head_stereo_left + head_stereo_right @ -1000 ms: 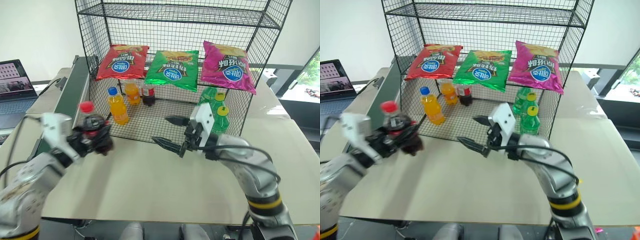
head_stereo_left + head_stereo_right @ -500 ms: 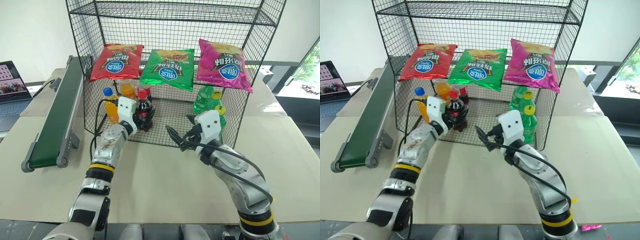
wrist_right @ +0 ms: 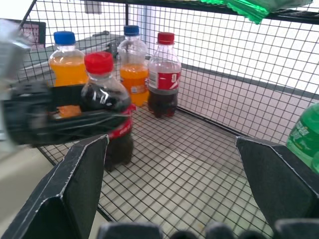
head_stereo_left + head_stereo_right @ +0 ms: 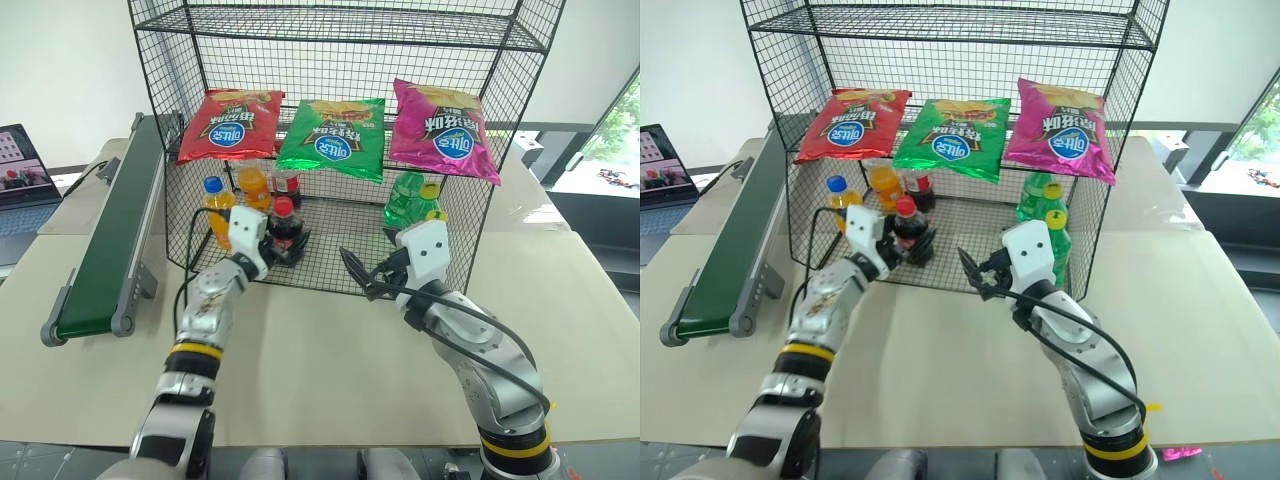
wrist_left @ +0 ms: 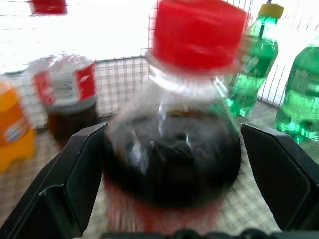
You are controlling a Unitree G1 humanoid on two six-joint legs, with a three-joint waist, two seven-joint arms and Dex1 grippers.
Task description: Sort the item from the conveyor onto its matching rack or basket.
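The item, a small cola bottle with a red cap, stands upright near the front left of the black wire rack's bottom tier. My left gripper is open around it, one finger on each side of the bottle's body. My right gripper hovers open and empty at the rack's front edge, to the right of the bottle. The conveyor, with its dark green belt, runs along the table's left side with nothing on it.
On the bottom tier a second cola bottle and two orange-drink bottles stand behind the item, and green bottles are at the right. Red, green and pink chip bags lie on the tier above. A laptop sits far left.
My left arm carried the bottle from the table's left into the rack's bottom tier, and its fingers spread apart. The right gripper turned toward the rack. The camera view shifted.
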